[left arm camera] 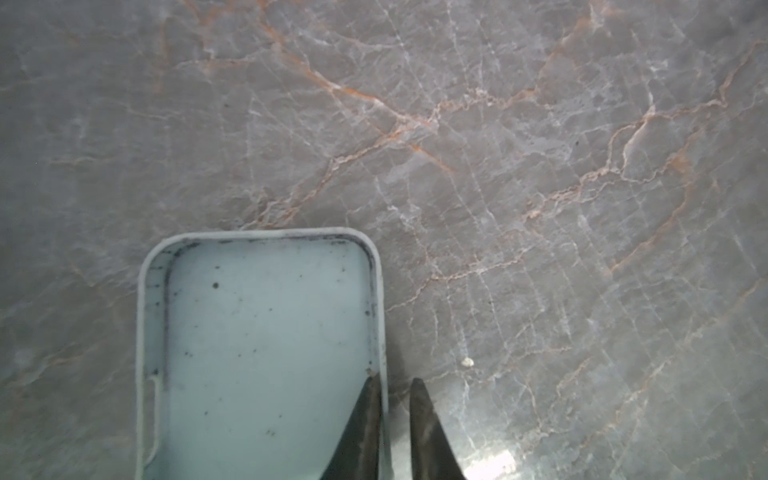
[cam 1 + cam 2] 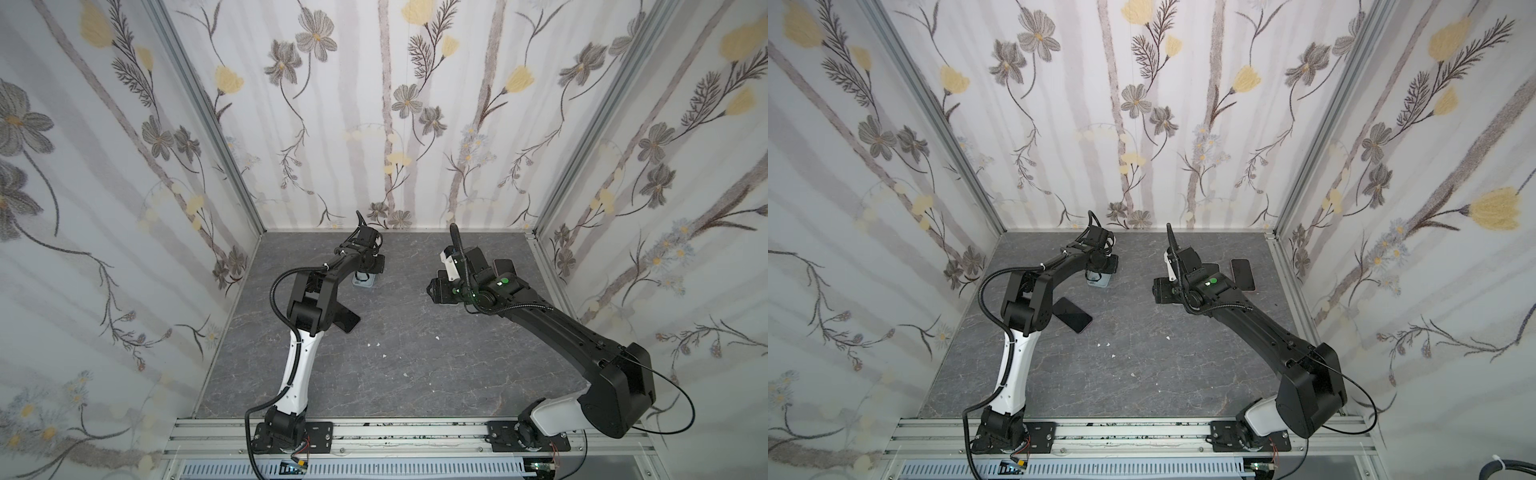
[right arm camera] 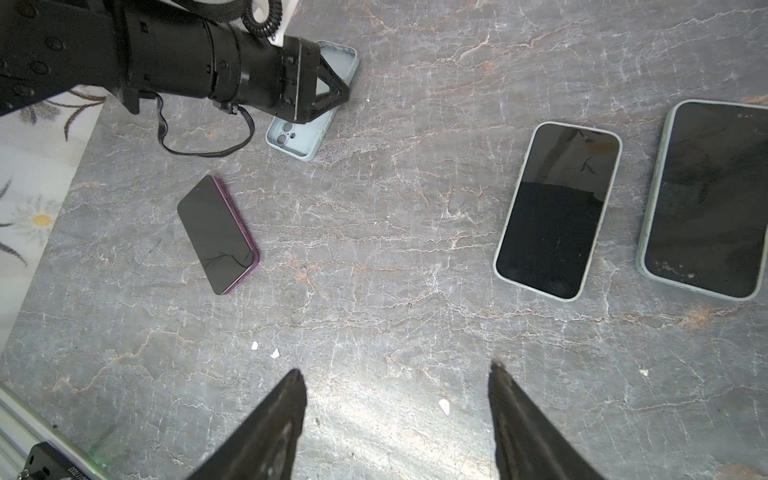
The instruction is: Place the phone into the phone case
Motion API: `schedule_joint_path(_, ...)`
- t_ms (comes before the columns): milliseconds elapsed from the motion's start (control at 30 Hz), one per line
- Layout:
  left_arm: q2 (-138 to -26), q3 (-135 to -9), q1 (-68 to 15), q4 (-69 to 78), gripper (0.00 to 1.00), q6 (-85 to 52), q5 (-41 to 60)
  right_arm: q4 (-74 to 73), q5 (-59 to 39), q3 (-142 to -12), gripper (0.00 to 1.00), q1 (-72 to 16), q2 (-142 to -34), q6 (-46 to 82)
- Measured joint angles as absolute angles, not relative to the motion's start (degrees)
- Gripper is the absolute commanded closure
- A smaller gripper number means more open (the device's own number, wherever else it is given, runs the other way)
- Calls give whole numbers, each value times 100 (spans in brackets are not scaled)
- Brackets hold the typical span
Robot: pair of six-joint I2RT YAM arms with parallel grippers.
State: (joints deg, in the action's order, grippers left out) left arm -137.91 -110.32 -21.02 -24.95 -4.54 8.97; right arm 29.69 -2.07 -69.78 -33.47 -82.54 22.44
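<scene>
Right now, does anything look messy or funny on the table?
Yes. The empty pale blue phone case has black smudges and specks inside, and small white crumbs lie scattered on the grey marble-patterned table.

Soft, even light fills both top views, whose edges bow with wide-angle distortion. Glare patches shine on the bench (image 3: 361, 399) in both wrist views, and the left wrist view is hazy and slightly blurred.

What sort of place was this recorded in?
Probably a robot data-collection booth, not a home: floral-papered panels in aluminium framing, two robot arms bolted to a front rail, phones and a phone case laid on a marble-look tabletop.
</scene>
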Motion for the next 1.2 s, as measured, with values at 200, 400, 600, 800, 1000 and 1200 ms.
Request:
schedule_joint_path(200,-13340,-10291,-2438,-2294,100,-252,910,2980,-104,-6908,32,-3347,-8075,2217)
schedule_joint_path(400,-12510,-8884,-2952,-1835,100,-38,1048,2982,38,-6667,32,-3345,-7837,2200)
schedule_joint_path(600,-11771,-7614,-3684,-1343,100,161,1135,2980,150,-6265,32,-3345,-7496,2200)
schedule_joint_path(800,-11157,-6729,-4335,-1223,100,370,1315,2978,204,-6040,33,-3345,-7205,2200)
schedule_joint_path(1000,-10619,-6149,-4722,-1544,100,709,1621,2961,316,-6014,33,-3345,-7089,2200)
schedule_joint_path(1200,-10267,-5734,-5074,-1680,95,1376,1850,2932,336,-6055,33,-3347,-7140,2200)
